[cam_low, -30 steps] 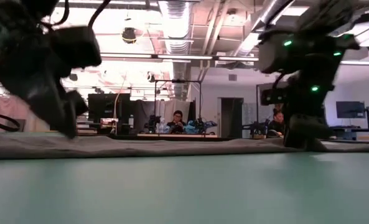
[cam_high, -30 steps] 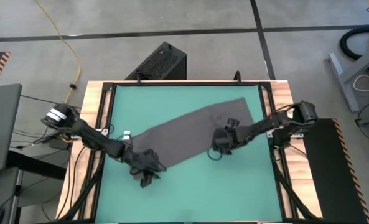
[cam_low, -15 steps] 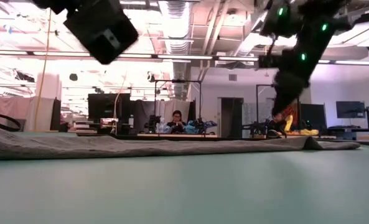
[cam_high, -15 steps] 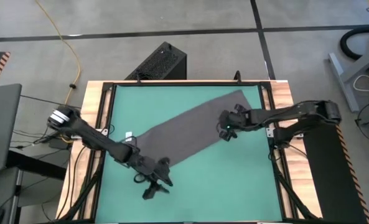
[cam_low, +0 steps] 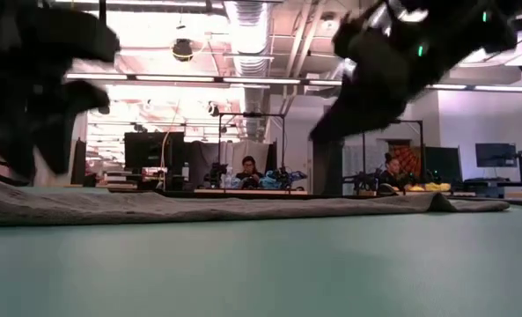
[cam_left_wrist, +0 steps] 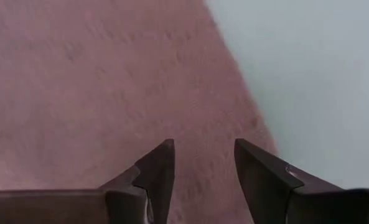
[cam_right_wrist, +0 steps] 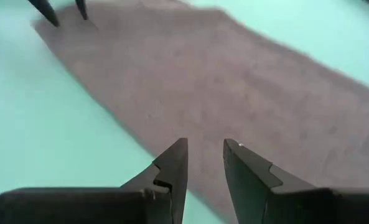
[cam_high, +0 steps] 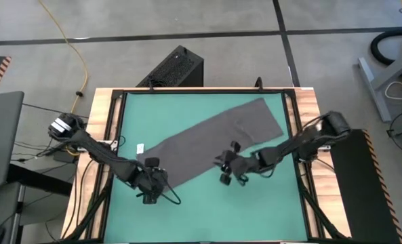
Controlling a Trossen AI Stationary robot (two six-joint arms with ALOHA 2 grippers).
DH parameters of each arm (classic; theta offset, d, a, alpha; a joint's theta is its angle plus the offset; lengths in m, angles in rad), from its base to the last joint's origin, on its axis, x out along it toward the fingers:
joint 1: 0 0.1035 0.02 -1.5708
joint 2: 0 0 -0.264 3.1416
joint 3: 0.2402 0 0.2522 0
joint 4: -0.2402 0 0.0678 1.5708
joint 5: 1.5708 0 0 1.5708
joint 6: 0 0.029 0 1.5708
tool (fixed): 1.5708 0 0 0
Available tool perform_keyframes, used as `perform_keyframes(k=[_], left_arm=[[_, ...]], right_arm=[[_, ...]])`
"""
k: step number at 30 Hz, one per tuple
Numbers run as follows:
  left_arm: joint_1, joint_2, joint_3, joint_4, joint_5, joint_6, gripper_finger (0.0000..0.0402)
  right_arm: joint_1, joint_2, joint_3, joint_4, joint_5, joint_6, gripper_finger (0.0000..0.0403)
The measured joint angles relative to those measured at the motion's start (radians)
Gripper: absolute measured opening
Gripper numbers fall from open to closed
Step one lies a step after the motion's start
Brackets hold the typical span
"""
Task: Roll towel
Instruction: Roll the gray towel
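Note:
The dark grey towel (cam_high: 207, 142) lies spread flat and slantwise on the green table, from near left to far right. Its small white tag (cam_high: 139, 147) sticks out at the left end. My left gripper (cam_high: 152, 184) hovers open over the towel's near left corner (cam_left_wrist: 109, 74). My right gripper (cam_high: 224, 169) hovers open over the towel's near long edge (cam_right_wrist: 234, 81), about midway along it. In the low view both grippers stand above the towel (cam_low: 199, 209).
The green mat (cam_high: 207, 210) is bare between the towel and the near edge. A black frame (cam_high: 102, 135) runs round the mat. A black box (cam_high: 173, 68) stands on the floor beyond the far edge. People sit in the room behind (cam_low: 250, 172).
My left gripper swung out toward the table's near edge, lifted, and has come back to the towel's near left corner. My right gripper went up toward the far right end of the towel, then came toward the near left along the towel's edge. The towel's far right end has shifted a little.

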Motion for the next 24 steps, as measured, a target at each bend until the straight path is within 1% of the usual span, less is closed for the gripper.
perform_keyframes(k=[2, 4, 6, 8, 11, 15, 17, 19, 21, 23, 24], left_arm=[[0.000, 0.041, -0.025, 0.064, 0.055, -0.025, 0.0155], [0.000, 0.088, -0.037, 0.108, 0.108, -0.045, 0.0155], [-0.005, 0.117, -0.035, 0.217, 0.153, -0.050, 0.0155], [-0.009, 0.157, -0.036, 0.333, 0.178, -0.046, 0.0155], [-0.018, 0.204, -0.030, 0.523, 0.220, -0.006, 0.0155], [-0.011, 0.245, 0.005, 0.690, 0.277, 0.077, 0.0155], [-0.001, 0.241, 0.038, 0.708, 0.284, 0.128, 0.0155], [0.012, 0.225, 0.078, 0.698, 0.284, 0.175, 0.0155], [0.017, 0.194, 0.110, 0.651, 0.276, 0.226, 0.0155], [0.017, 0.154, 0.138, 0.609, 0.258, 0.272, 0.0155], [0.014, 0.129, 0.147, 0.563, 0.241, 0.289, 0.0155]], right_arm=[[-0.011, 0.067, 0.005, -0.001, 0.009, 0.035, 0.0127], [-0.028, 0.117, 0.006, -0.037, 0.001, 0.061, 0.0127], [-0.046, 0.149, 0.006, -0.090, -0.015, 0.083, 0.0127], [-0.061, 0.162, 0.010, -0.140, -0.028, 0.105, 0.0127], [-0.074, 0.144, 0.011, -0.229, -0.048, 0.114, 0.0127], [-0.080, 0.050, 0.006, -0.387, -0.061, 0.102, 0.0127], [-0.083, -0.023, 0.002, -0.461, -0.067, 0.102, 0.0127], [-0.076, -0.111, 0.005, -0.492, -0.079, 0.103, 0.0127], [-0.055, -0.193, 0.005, -0.499, -0.116, 0.112, 0.0127], [-0.022, -0.259, 0.005, -0.475, -0.156, 0.127, 0.0127], [0.002, -0.288, 0.005, -0.445, -0.170, 0.129, 0.0127]])
